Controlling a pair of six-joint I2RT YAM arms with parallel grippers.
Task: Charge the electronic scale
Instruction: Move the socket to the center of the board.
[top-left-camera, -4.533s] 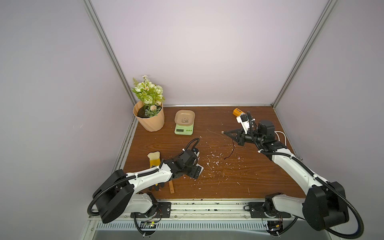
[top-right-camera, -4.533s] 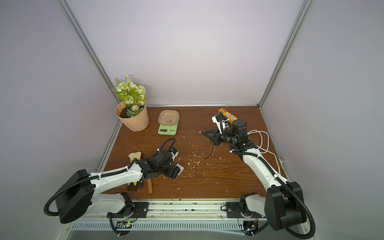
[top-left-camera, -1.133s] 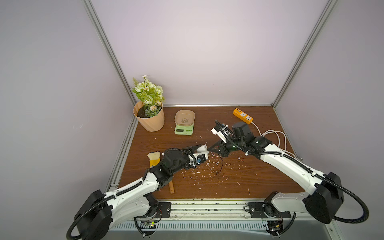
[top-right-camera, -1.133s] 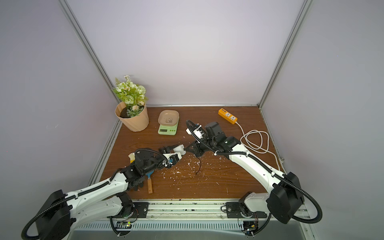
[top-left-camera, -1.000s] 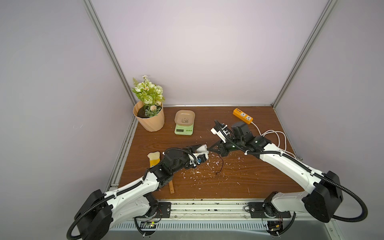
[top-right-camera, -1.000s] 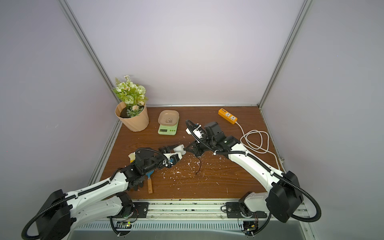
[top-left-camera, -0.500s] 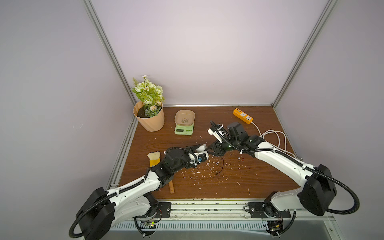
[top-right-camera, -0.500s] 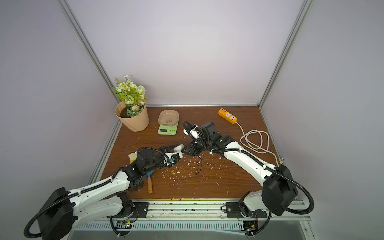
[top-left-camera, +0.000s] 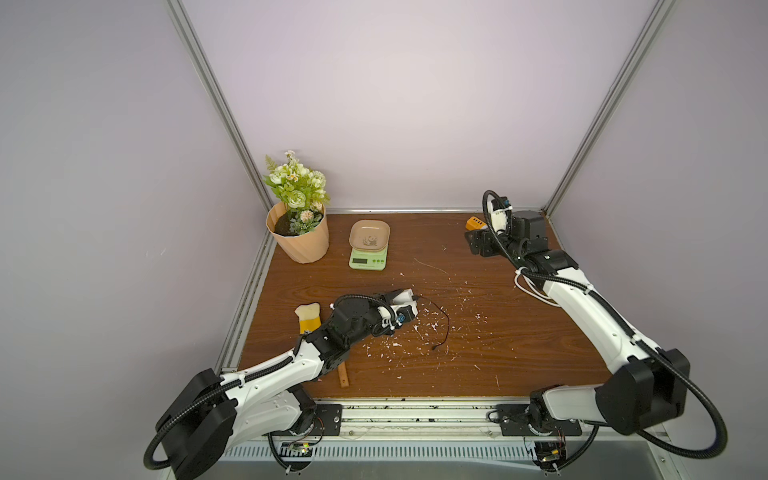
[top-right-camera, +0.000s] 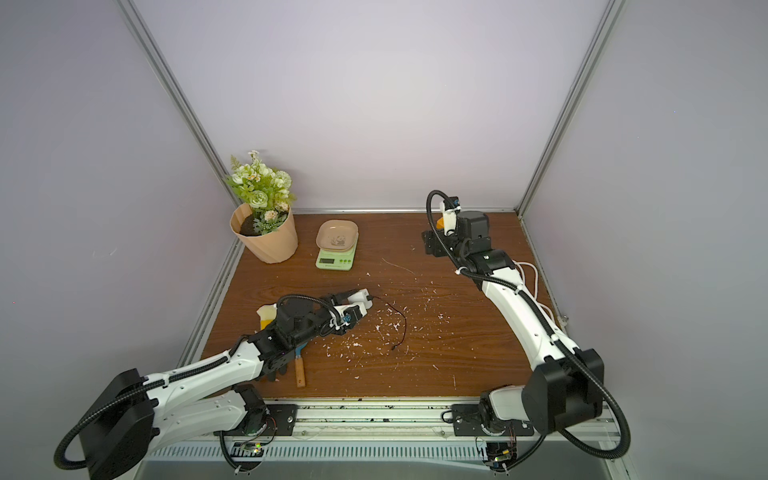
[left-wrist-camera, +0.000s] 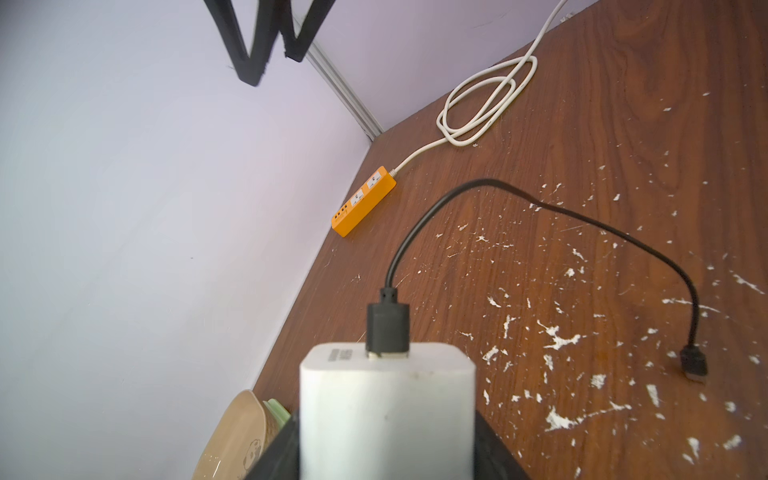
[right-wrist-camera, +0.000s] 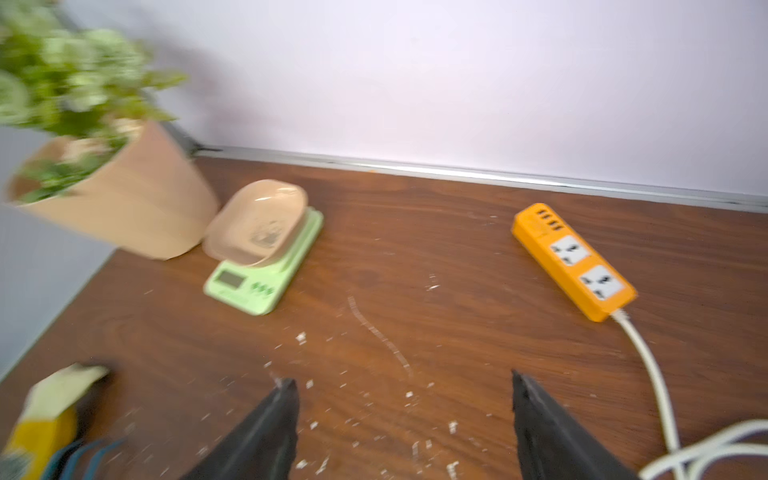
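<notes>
The electronic scale (top-left-camera: 368, 262) is standing at the back of the wooden table (top-left-camera: 519, 353), on the left half; it is just beside the flower pot (top-left-camera: 300, 243), with a small gap between them. Its body is lying flat and is clearly oblong; the long axis is running from the back wall toward the front edge. The dark display and the green buttons are pointing to the front, toward the side where the arms are mounted; the beige panda tray (top-left-camera: 370, 235) is sitting on the back part of it.

The left gripper (top-left-camera: 400, 306) is held well above the middle of the table, in front of the scale and well apart from it. Its jaws are closed around a white charger (left-wrist-camera: 386, 411), pressing it from two sides. A black cable (left-wrist-camera: 582, 218) is plugged into the charger's face and is curving over the wood; its free plug (left-wrist-camera: 694, 365) is lying on the table.

The right gripper (right-wrist-camera: 403, 395) is hanging above the back right corner with its jaws spread wide, holding nothing; in both top views it is covering most of the orange power strip (right-wrist-camera: 575, 266). The strip is lying near the back wall, well apart from the scale; its white cord (left-wrist-camera: 482, 104) is coiled toward the right edge. White flecks are scattered over the wood between the arms.
</notes>
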